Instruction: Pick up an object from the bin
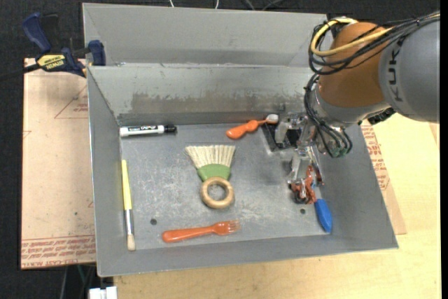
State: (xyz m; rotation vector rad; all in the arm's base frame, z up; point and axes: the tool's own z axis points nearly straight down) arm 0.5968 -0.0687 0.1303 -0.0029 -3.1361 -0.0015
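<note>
My gripper [288, 138] hangs low over the right part of the bin, under the arm's orange cover. Just left of it, near the back wall, lies an orange-handled tool [246, 128] with a pale head pointing at the gripper. Below the gripper, a tool with a blue handle and a red and metal head [313, 198] lies along the right wall, its head close under the gripper. Nothing shows held.
In the middle lies a small straw whisk with a green band [212, 160] and a wooden ring [218, 192] handle. An orange plastic fork [199, 232] rests near the front. A black marker [147, 129] and a yellow stick [127, 201] lie at the left.
</note>
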